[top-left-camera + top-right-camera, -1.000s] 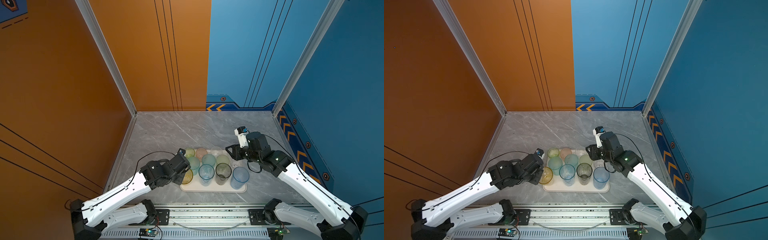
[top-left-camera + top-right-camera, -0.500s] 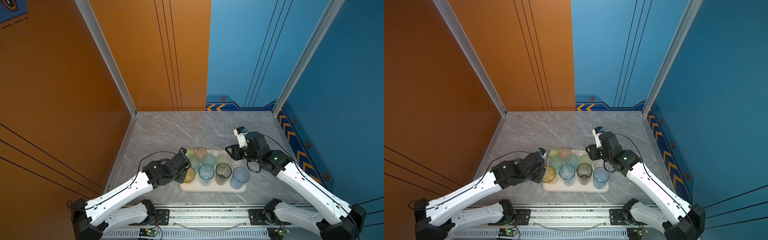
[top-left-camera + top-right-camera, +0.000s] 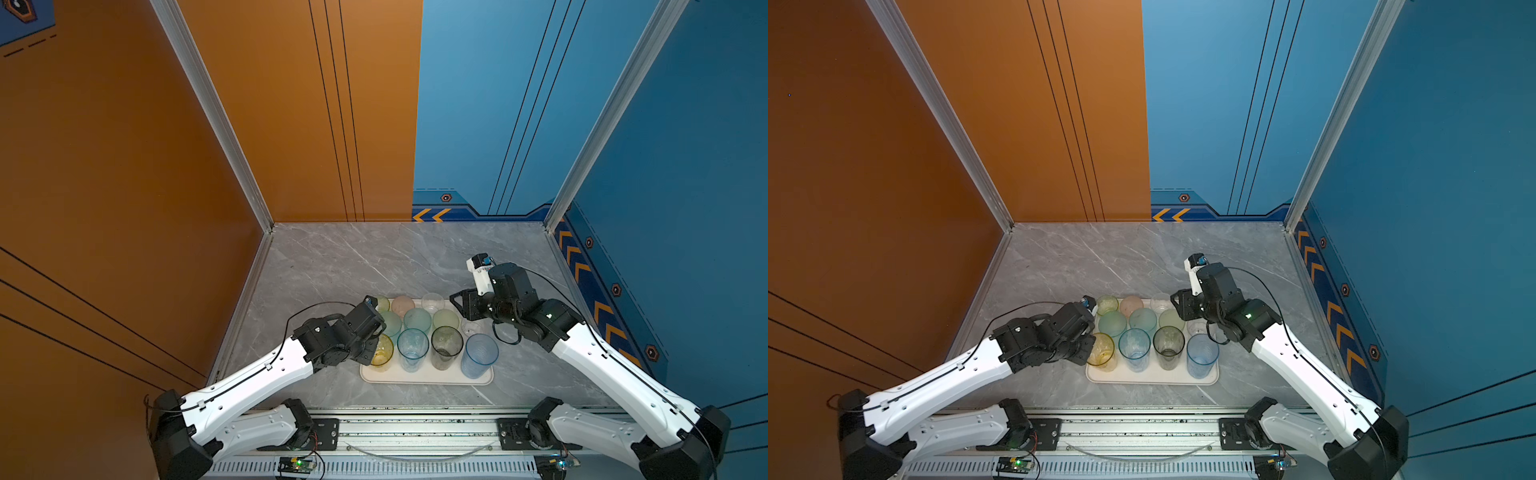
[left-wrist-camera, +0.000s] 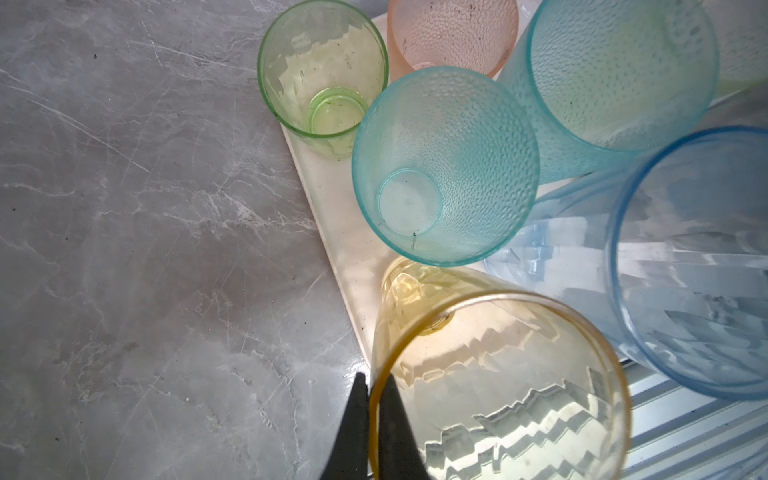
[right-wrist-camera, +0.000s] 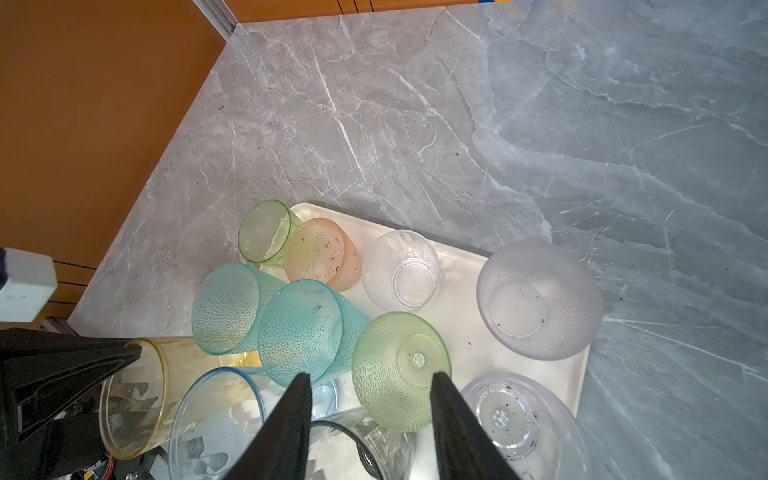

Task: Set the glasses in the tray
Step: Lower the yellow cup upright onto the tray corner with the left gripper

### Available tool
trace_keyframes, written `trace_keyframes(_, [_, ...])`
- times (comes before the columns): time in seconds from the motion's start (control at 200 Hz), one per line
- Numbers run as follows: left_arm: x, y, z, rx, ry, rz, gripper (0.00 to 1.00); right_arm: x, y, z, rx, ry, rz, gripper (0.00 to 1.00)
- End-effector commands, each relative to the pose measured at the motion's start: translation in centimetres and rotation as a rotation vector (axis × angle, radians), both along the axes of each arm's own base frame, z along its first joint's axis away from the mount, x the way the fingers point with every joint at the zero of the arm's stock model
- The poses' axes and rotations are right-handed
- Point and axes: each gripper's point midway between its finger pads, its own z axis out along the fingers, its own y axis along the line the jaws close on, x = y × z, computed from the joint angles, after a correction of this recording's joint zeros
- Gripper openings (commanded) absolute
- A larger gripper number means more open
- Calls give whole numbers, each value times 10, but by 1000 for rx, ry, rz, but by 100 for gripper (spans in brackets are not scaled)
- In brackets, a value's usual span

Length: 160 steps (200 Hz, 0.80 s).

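The cream tray (image 3: 424,376) (image 3: 1150,377) lies near the front of the table with several glasses standing in it. In both top views my left gripper (image 3: 375,344) (image 3: 1093,345) is at the tray's near left corner. It is shut on the rim of the yellow glass (image 4: 498,395) (image 3: 381,350), one finger (image 4: 395,415) inside and one outside. That glass leans, with its base over the tray's corner (image 4: 328,187). My right gripper (image 5: 370,384) (image 3: 461,306) hangs open above the short green glass (image 5: 399,365), holding nothing.
Tall blue (image 3: 478,355), smoky grey (image 3: 446,347) and light blue (image 3: 412,348) glasses fill the tray's front row, with teal, pink, green and clear ones behind. Orange wall panels stand to the left and blue ones to the right. The arm rail runs along the front edge.
My left arm has shifted slightly right toward the tray, carrying the yellow glass with it. The right arm has barely moved.
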Motion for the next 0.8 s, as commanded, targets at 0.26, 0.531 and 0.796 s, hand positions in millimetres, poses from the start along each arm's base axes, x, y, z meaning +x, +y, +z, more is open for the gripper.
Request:
trace_keyframes(0.26, [0, -4, -11, 15, 44, -26, 0, 4, -2, 2, -14, -1, -16, 46])
trace_keyframes(0.531, [-1, 1, -5, 20, 36, -20, 7, 6, -1, 1, -15, 2, -15, 46])
trace_keyframes(0.796, [-2, 2, 1, 22, 37, -21, 8, 7, 1, -1, -13, 9, -10, 46])
